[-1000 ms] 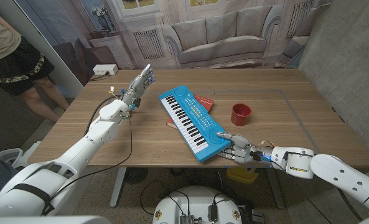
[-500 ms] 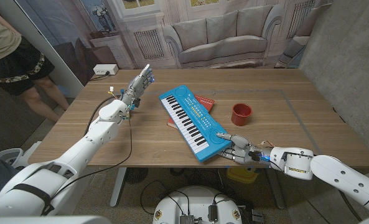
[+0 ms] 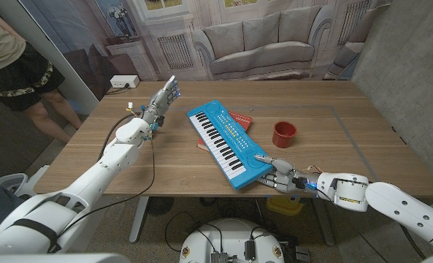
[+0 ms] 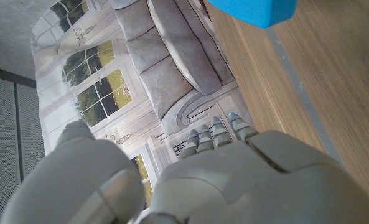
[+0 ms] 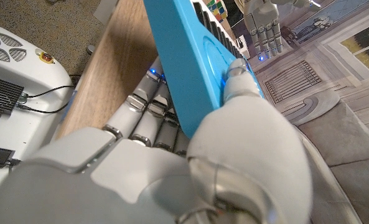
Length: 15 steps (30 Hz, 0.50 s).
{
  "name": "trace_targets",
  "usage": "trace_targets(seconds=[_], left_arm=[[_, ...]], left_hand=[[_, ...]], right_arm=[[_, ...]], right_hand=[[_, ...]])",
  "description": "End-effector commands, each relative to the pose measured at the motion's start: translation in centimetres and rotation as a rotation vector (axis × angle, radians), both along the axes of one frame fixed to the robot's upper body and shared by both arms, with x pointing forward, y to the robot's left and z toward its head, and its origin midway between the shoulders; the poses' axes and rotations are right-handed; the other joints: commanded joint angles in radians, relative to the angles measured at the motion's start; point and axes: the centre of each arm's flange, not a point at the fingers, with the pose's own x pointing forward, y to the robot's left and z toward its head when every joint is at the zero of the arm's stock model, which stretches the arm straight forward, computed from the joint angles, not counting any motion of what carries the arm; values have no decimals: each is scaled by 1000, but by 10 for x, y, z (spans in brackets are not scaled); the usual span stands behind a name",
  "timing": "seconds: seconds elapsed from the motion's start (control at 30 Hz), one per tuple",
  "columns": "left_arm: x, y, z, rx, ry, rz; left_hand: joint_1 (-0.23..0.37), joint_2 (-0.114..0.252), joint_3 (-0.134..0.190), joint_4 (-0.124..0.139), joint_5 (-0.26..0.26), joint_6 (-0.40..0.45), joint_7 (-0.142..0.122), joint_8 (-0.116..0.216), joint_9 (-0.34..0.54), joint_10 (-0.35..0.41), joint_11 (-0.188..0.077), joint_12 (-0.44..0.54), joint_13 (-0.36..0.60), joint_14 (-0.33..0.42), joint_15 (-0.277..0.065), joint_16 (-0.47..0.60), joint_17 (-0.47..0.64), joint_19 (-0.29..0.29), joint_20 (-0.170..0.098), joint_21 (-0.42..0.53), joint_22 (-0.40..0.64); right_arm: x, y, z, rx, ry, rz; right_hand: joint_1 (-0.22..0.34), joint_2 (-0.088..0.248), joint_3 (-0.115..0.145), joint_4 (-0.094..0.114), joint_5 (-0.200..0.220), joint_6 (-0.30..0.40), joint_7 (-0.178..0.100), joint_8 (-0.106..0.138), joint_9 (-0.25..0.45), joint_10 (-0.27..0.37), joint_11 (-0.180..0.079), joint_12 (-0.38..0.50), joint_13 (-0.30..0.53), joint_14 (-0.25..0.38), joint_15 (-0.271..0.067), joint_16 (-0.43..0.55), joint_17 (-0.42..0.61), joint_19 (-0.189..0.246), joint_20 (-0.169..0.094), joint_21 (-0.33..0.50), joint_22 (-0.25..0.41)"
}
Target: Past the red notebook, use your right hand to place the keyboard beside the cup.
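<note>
Right robot hand [image 3: 278,177] has the near end of the blue keyboard [image 3: 225,142] pinched, thumb on top and fingers underneath, which the right wrist view shows plainly [image 5: 190,81]. I only have that one corner. From there the keyboard runs away diagonally across the worktop [image 3: 362,157], and its far half lies over the red notebook [image 3: 234,120], so it sits tilted rather than flat. The red cup [image 3: 282,133] stands just beside the keyboard's right edge, near the middle of its length.

My worry is leverage. Holding a long, light body by its end, I judge it will droop or twist in the pinch as soon as I lift, and it could slip out. If I swing the far end toward the cup, the long edge could clip the cup and tip it or shove it along. Dragging instead of lifting could pull the notebook with it. The held end is also close to the worktop's near edge, so a dropped keyboard might go over.

Left robot hand [image 3: 163,98] stands raised with fingers apart, holding nothing, well clear of all this.
</note>
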Motion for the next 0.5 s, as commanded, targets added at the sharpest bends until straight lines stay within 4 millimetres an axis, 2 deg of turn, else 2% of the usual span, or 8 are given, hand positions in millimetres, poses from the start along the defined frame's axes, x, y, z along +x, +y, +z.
trace_targets(seconds=[0.03, 0.2, 0.5], left_arm=[[-4, 0, 0, 0, 2, 12], [-6, -1, 0, 2, 1, 17], [-10, -2, 1, 3, -2, 21]], left_hand=[[9, 1, -8, 2, -4, 3, 0, 4, 3, -9, -5, 1, 4, -8, 1, -1, 4, -2, 4, 0, 3], [9, 2, -9, 2, -4, 1, -1, 4, 3, -10, -4, 0, 4, -8, 2, -1, 4, -1, 5, 1, 3], [10, 2, -10, 2, -5, 2, 0, 4, 3, -11, -4, 1, 4, -8, 2, -1, 5, 0, 6, 0, 3]], right_arm=[[1, -5, -2, 32, 11, -36], [2, -5, -4, 37, 14, -42], [0, -6, -9, 56, -23, -73]], right_hand=[[13, 49, 7, 3, -9, 75, -30, 13, -1, 60, -10, 14, 0, 75, -95, 11, 4, 39, -97, 42, 14], [52, 59, 19, -15, -10, 108, -41, 18, 1, 92, -18, 13, -1, 107, -103, 7, 6, 44, -103, 69, 24], [92, 76, 33, -27, -12, 151, -71, 20, -5, 115, -29, 6, -2, 128, -104, 2, 12, 34, -102, 95, 37]])
